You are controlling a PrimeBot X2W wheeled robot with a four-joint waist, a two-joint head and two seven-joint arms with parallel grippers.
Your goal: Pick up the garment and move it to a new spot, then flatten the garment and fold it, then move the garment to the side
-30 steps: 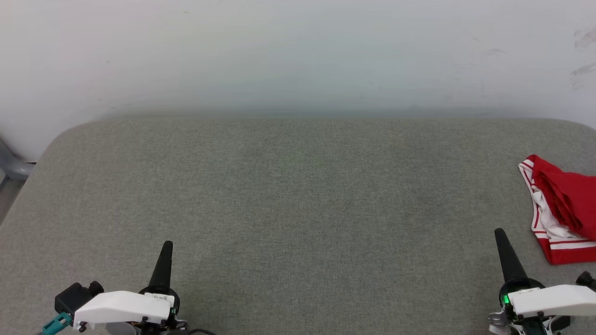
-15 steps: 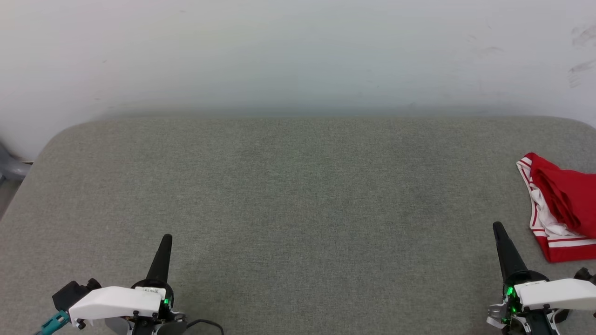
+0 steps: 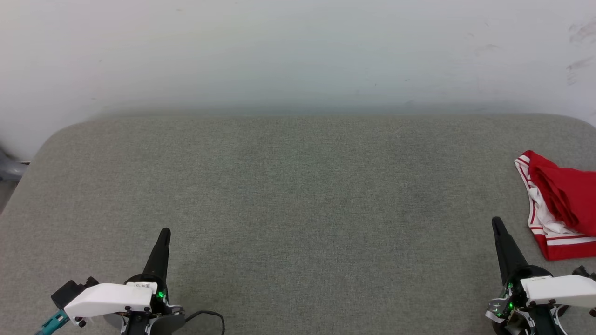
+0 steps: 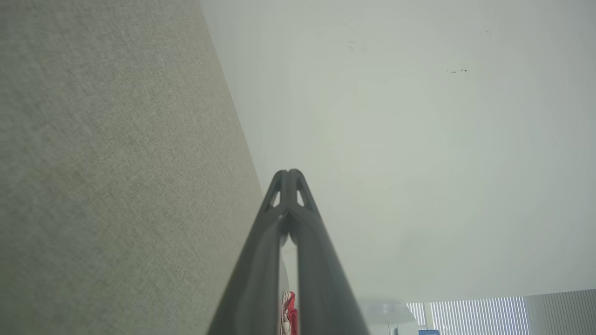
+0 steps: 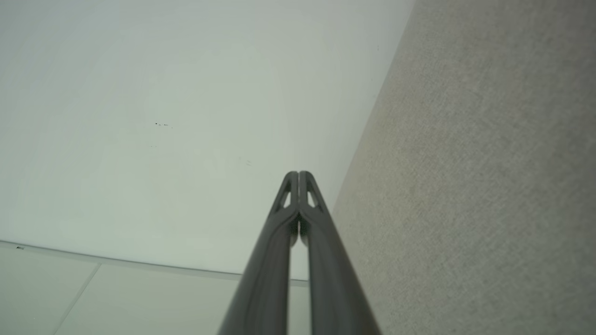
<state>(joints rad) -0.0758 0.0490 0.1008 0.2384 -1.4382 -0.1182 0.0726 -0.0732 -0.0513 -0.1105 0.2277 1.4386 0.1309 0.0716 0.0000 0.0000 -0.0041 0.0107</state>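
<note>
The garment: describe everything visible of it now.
The garment is a loosely folded bundle of red fabric with white inner folds and red-and-white striped trim. It lies on the grey fabric surface at its right side, cut off by the head view's right edge. The right gripper is apart from it.

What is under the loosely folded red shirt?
The loosely folded red-and-white jersey shirt lies on the grey fabric-covered table. White cloth with striped trim peeks out beneath its red folds. Anything tucked deeper under the bundle is covered.
</note>
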